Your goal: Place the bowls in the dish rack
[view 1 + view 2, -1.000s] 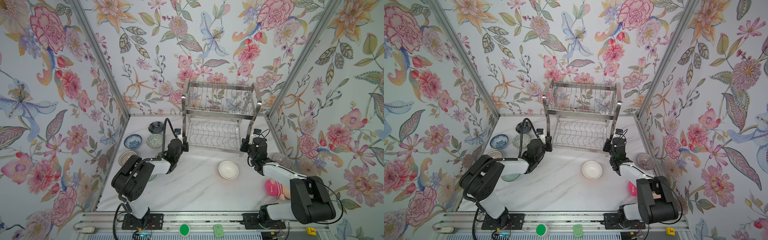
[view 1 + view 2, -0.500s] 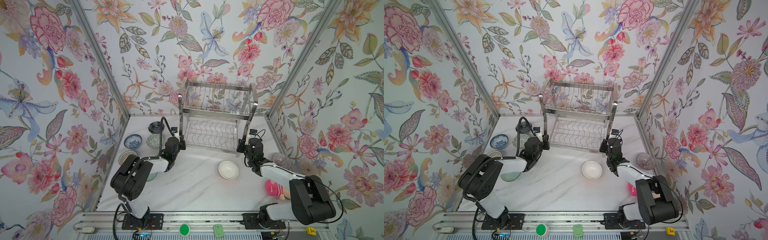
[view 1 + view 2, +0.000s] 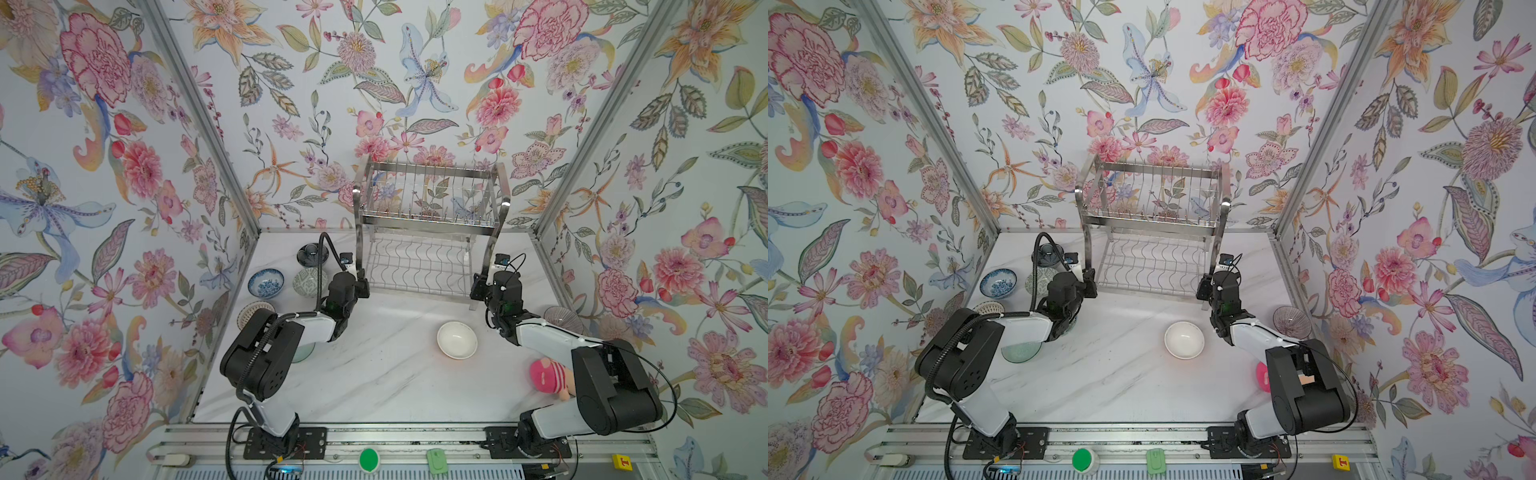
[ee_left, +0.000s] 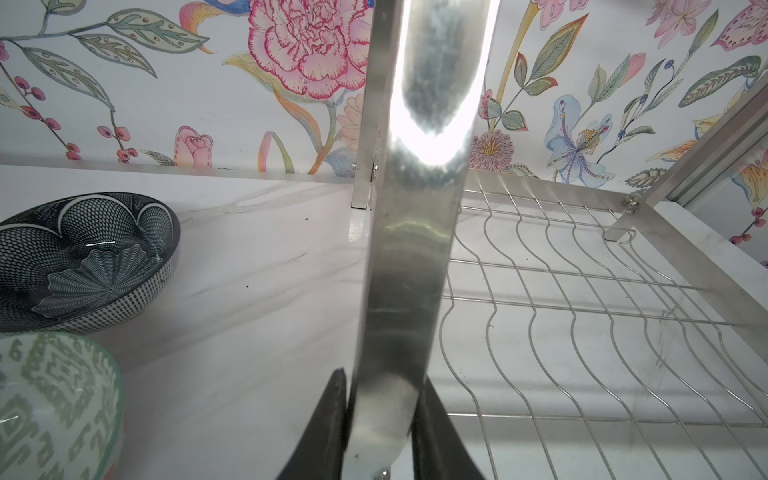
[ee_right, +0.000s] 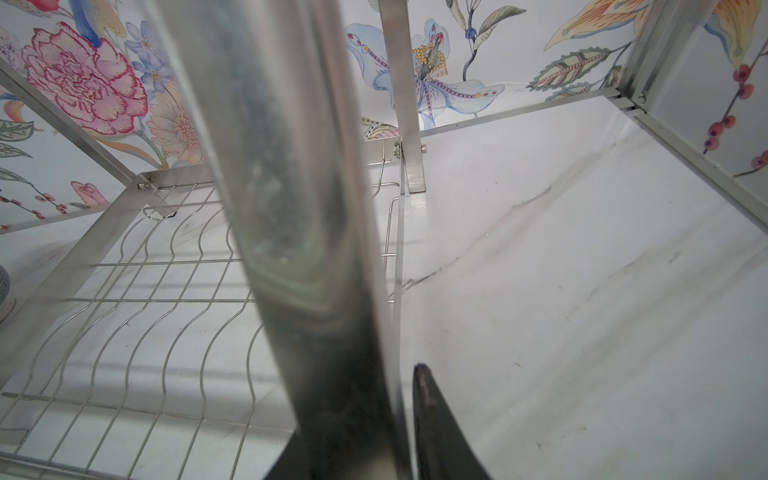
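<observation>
- Compared with one second ago, the dish rack (image 3: 428, 219) stands slightly more toward 9 o'clock, at 12 o'clock of the table (image 3: 374, 386).
- The left gripper (image 3: 360, 286) pinches its front leg at 9 o'clock.
- The right gripper (image 3: 477, 286) pinches the front leg at 3 o'clock.
- The white bowl (image 3: 456, 340) lies free at 6 o'clock from the rack.

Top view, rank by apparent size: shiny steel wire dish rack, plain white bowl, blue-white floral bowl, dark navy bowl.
1. steel wire dish rack, largest by far.
2. plain white bowl.
3. blue-white floral bowl, nearly alike; it sits farther from the camera, so unsure.
4. dark navy bowl, smallest, partly hidden, farthest back.
</observation>
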You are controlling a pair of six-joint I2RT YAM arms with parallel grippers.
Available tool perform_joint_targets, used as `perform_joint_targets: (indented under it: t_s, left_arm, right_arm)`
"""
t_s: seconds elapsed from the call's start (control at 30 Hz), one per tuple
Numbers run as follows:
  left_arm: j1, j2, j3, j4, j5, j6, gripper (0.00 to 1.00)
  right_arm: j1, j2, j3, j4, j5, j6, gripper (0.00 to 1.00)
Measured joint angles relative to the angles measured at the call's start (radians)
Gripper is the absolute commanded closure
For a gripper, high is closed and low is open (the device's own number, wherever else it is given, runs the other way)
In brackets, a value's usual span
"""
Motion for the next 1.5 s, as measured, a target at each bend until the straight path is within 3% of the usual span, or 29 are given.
perform_joint_targets:
  t_s: [0.43,0.63,0.8,1.13,1.27,1.5]
  left_arm:
    - [0.002,-0.015,0.000,-0.030,0.003,-0.011,1.00]
    - [0.002,-0.031,0.004,-0.068,0.003,-0.016,0.92]
    - [0.002,-0.039,0.022,-0.117,0.003,-0.018,0.74]
    - [0.003,-0.087,0.040,-0.204,0.003,-0.082,0.50]
    - [0.003,-0.109,0.042,-0.238,0.005,-0.088,0.29]
    - [0.003,-0.150,0.042,-0.288,0.005,-0.088,0.01]
  right_arm:
    - [0.005,-0.003,0.000,-0.005,0.003,-0.001,1.00]
    - [0.007,-0.004,0.000,-0.008,0.003,-0.001,0.96]
    - [0.007,-0.006,0.000,-0.013,0.003,-0.001,0.91]
    - [0.020,-0.032,0.000,-0.058,-0.014,0.003,0.70]
    - [0.020,-0.048,0.000,-0.077,-0.035,0.064,0.60]
    - [0.020,-0.092,-0.001,-0.086,-0.043,0.113,0.44]
